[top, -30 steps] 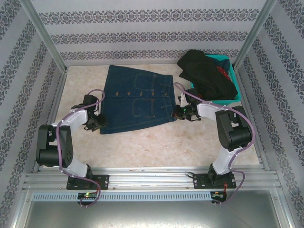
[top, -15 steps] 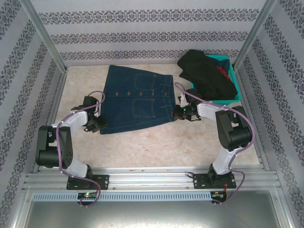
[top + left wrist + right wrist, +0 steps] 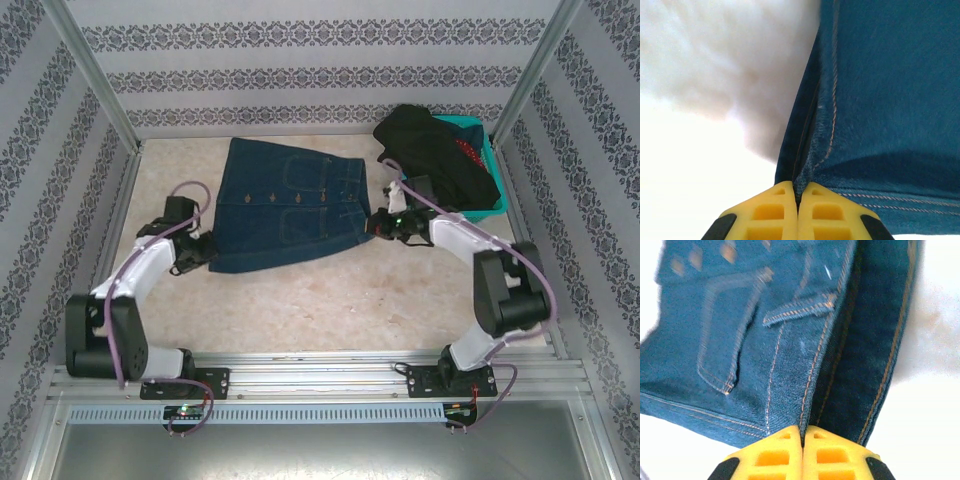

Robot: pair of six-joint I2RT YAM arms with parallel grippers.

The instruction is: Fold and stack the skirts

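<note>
Aluminium rails [image 3: 320, 372] run along the near edge, where both arms are bolted. Beyond them stretches the pale, mottled surface [image 3: 330, 300]. On it the buttoned denim skirt [image 3: 285, 205] lies spread out. The left fingers [image 3: 777, 207] are clenched on its left edge by the near corner, and the right fingers [image 3: 827, 455] are clenched on its right edge. Farther right, a teal basket [image 3: 493, 165] holds a black skirt [image 3: 430, 150] and a red dotted skirt [image 3: 466, 150]. Grey-patterned striped walls [image 3: 300, 75] close in the space.
</note>
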